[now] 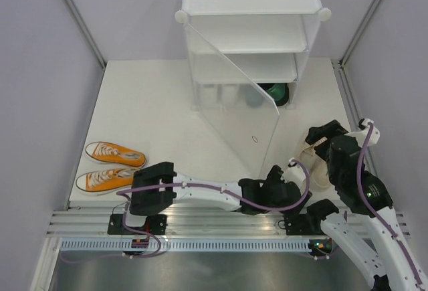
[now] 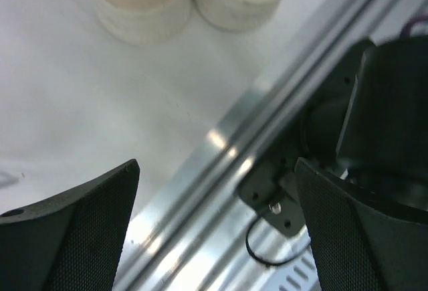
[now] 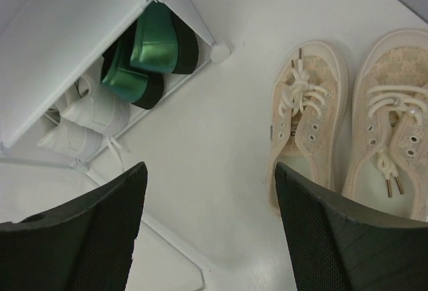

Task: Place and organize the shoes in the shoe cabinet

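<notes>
The tall white plastic shoe cabinet [image 1: 251,10], with round corner connectors and a translucent panel slanting down to the white table [image 1: 160,104], holds the glossy dark green heels [image 3: 150,57] beside the white sneakers [image 3: 87,120] on its bottom tier, both partly hidden under the shelf above. The cream lace-up mesh sneakers [image 3: 348,117] lie side by side on the table to the cabinet's right, cut off at the frame edge, while the orange canvas sneakers with white rubber soles [image 1: 110,165] sit well apart at the near left. The left claw [image 2: 215,170] gapes wide and empty above the table's edge near the cream sneakers' heels, and the right claw [image 3: 210,170] hangs parted with nothing between its textured black pads.
</notes>
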`<action>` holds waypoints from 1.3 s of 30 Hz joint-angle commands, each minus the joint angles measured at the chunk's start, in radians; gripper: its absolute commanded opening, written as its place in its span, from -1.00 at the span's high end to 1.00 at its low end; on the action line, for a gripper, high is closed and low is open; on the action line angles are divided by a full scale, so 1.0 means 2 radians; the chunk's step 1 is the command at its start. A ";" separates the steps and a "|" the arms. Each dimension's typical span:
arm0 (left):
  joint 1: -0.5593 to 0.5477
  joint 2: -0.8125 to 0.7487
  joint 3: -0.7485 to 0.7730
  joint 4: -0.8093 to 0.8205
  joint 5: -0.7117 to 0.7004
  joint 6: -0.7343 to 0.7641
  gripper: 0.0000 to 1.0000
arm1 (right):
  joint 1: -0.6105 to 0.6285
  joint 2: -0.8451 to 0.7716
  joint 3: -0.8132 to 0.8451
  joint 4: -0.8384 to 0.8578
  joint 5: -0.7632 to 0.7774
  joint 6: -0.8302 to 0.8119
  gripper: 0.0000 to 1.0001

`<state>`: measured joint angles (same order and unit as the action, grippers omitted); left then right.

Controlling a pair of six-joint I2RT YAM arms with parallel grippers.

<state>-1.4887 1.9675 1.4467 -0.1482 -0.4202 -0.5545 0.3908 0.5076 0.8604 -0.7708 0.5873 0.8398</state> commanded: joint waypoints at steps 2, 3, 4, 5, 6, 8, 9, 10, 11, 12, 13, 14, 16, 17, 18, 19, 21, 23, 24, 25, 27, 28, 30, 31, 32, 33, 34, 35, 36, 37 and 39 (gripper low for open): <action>-0.024 -0.081 -0.084 -0.015 -0.028 -0.049 -0.99 | 0.002 0.008 -0.044 0.012 -0.047 0.018 -0.61; -0.029 -0.110 -0.104 -0.016 -0.031 -0.055 -0.99 | 0.002 0.012 -0.049 0.013 -0.047 0.018 -0.61; -0.030 -0.125 -0.123 -0.019 -0.037 -0.072 -0.99 | 0.003 0.015 -0.058 0.013 -0.047 0.018 -0.61; -0.030 -0.141 -0.159 -0.020 -0.041 -0.082 -0.99 | 0.002 0.017 -0.061 0.014 -0.048 0.020 -0.61; -0.030 -0.156 -0.176 -0.022 -0.046 -0.089 -0.99 | 0.002 0.020 -0.065 0.016 -0.048 0.021 -0.61; -0.030 -0.197 -0.215 -0.032 -0.067 -0.106 -0.99 | 0.002 0.022 -0.080 0.023 -0.048 0.023 -0.61; -0.030 -0.208 -0.225 -0.038 -0.072 -0.111 -0.99 | 0.002 0.027 -0.085 0.027 -0.048 0.024 -0.61; -0.030 -0.221 -0.235 -0.041 -0.076 -0.121 -0.99 | 0.002 0.028 -0.091 0.033 -0.049 0.025 -0.61; -0.030 -0.242 -0.255 -0.043 -0.075 -0.125 -0.99 | 0.001 0.032 -0.106 0.040 -0.057 0.025 -0.61; -0.031 -0.253 -0.262 -0.043 -0.074 -0.128 -0.99 | 0.001 0.044 -0.113 0.053 -0.061 0.026 -0.61; -0.033 -0.263 -0.269 -0.045 -0.071 -0.131 -0.99 | 0.001 0.051 -0.120 0.061 -0.067 0.026 -0.61; -0.035 -0.283 -0.278 -0.047 -0.071 -0.130 -0.99 | 0.001 0.058 -0.134 0.079 -0.078 0.025 -0.61; -0.043 -0.299 -0.280 -0.047 -0.071 -0.118 -0.99 | 0.001 0.074 -0.155 0.098 -0.088 0.021 -0.61; -0.045 -0.309 -0.274 -0.051 -0.071 -0.111 -0.99 | 0.000 0.079 -0.162 0.111 -0.093 0.021 -0.60; -0.051 -0.313 -0.269 -0.053 -0.072 -0.105 -0.99 | 0.000 0.089 -0.166 0.117 -0.093 0.021 -0.60; -0.056 -0.315 -0.262 -0.055 -0.079 -0.087 -0.99 | 0.000 0.094 -0.175 0.121 -0.093 0.022 -0.60; -0.066 -0.307 -0.237 -0.070 -0.097 -0.070 -0.99 | -0.001 0.106 -0.184 0.135 -0.089 0.020 -0.58; -0.066 -0.295 -0.207 -0.085 -0.126 -0.065 -0.99 | -0.003 0.115 -0.194 0.142 -0.085 0.018 -0.57; -0.066 -0.279 -0.197 -0.094 -0.137 -0.063 -0.99 | -0.003 0.123 -0.198 0.146 -0.085 0.019 -0.57; -0.067 -0.271 -0.187 -0.117 -0.165 -0.065 -0.99 | -0.003 0.127 -0.206 0.150 -0.087 0.019 -0.55; -0.066 -0.254 -0.160 -0.136 -0.199 -0.077 -0.99 | -0.006 0.134 -0.214 0.164 -0.094 0.017 -0.51; -0.066 -0.251 -0.154 -0.144 -0.227 -0.078 -0.99 | -0.007 0.134 -0.221 0.170 -0.102 0.018 -0.48; -0.065 -0.246 -0.144 -0.143 -0.250 -0.079 -0.99 | -0.011 0.137 -0.224 0.178 -0.108 0.015 -0.31; -0.062 -0.236 -0.139 -0.143 -0.266 -0.077 -0.99 | -0.014 0.137 -0.224 0.178 -0.112 0.014 -0.26; -0.058 -0.230 -0.128 -0.142 -0.272 -0.076 -0.99 | -0.018 0.136 -0.223 0.178 -0.114 0.013 -0.17; -0.051 -0.222 -0.121 -0.143 -0.277 -0.074 -0.99 | -0.020 0.132 -0.222 0.178 -0.117 0.012 0.00; -0.047 -0.217 -0.114 -0.142 -0.283 -0.073 -0.99 | -0.022 0.127 -0.223 0.178 -0.120 0.009 0.09; -0.043 -0.206 -0.102 -0.141 -0.285 -0.073 -0.99 | -0.028 0.123 -0.223 0.176 -0.129 0.007 0.17; -0.037 -0.201 -0.097 -0.140 -0.288 -0.073 -0.99 | -0.030 0.116 -0.222 0.174 -0.132 0.007 0.31; -0.034 -0.197 -0.086 -0.140 -0.298 -0.072 -0.99 | -0.034 0.112 -0.222 0.173 -0.135 0.002 0.38; -0.028 -0.185 -0.079 -0.122 -0.307 -0.059 -0.99 | -0.040 0.107 -0.222 0.169 -0.141 -0.003 0.50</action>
<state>-1.5639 1.5757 1.2324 -0.4213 -0.9390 -0.7162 0.3218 0.7429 0.4160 -0.4427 0.3634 0.8398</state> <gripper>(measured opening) 0.993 0.278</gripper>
